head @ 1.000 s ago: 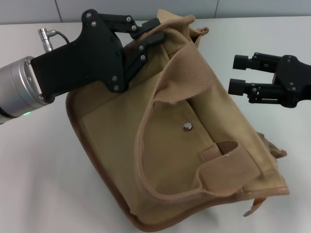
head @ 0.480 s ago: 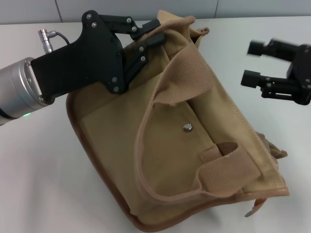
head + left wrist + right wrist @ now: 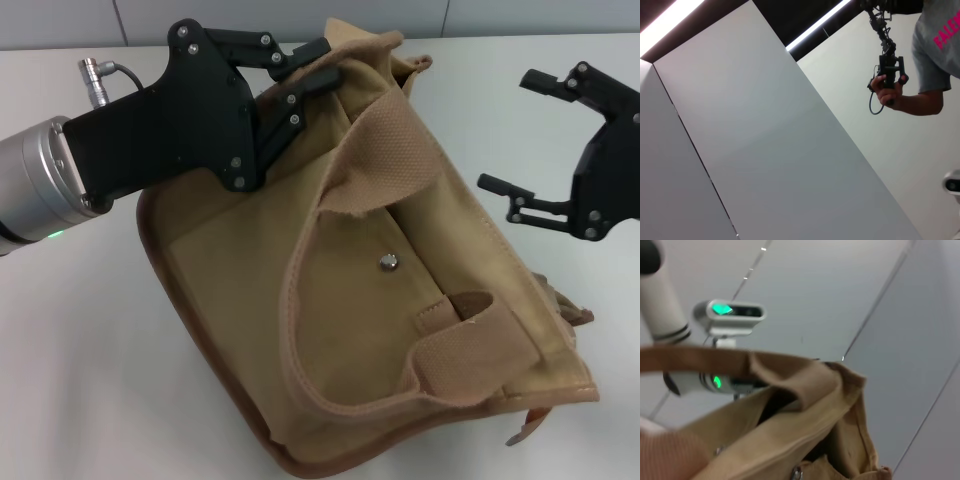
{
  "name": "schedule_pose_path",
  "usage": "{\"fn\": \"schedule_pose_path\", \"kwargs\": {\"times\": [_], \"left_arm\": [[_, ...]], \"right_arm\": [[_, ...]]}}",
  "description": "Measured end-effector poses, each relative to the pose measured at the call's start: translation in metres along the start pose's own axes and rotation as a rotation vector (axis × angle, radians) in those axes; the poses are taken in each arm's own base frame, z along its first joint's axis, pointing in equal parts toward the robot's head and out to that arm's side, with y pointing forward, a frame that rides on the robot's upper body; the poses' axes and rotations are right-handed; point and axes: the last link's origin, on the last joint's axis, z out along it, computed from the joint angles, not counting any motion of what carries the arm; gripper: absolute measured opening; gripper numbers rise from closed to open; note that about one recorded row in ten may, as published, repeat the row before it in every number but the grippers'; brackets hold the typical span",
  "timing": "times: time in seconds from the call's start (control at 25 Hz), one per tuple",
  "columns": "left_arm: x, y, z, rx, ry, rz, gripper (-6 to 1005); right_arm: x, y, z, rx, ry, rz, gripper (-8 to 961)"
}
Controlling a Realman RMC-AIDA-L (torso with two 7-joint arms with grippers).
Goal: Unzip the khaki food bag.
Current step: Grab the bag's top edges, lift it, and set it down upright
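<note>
Khaki food bag (image 3: 340,330): matt tan canvas cloth, coarse ribbed webbing handles (image 3: 465,350), darker brown edging, shiny metal snap (image 3: 387,262). Left gripper (image 3: 315,65): matt black plastic/metal w/ small screws, on brushed silver metal wrist. Right gripper (image 3: 515,130): matt black too. Surface (image 3: 80,380): smooth white, slight sheen.

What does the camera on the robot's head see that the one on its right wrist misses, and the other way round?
Only the head view shows both grippers: the left gripper shut on the top edge of the khaki food bag, and the right gripper open in the air beside the bag, not touching it. It also shows the bag's front pocket snap and the white table.

Only the right wrist view looks close along the bag's upper edge, with a device lit green behind it.

Both show the tan canvas bag.
</note>
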Motion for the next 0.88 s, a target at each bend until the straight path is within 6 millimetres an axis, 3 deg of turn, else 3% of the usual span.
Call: {"fn": "schedule_pose_path", "kwargs": {"times": [0.44,0.88], "left_arm": [[0.001,-0.003,0.006,-0.011,0.013,-0.023,173],[0.001,-0.006,0.009,-0.018,0.017,-0.038,176]], "right_arm": [[0.011,0.021,0.030,-0.036,-0.011,-0.236,725],[0.004,0.032,0.038,-0.009,-0.058,-0.403,718]]}}
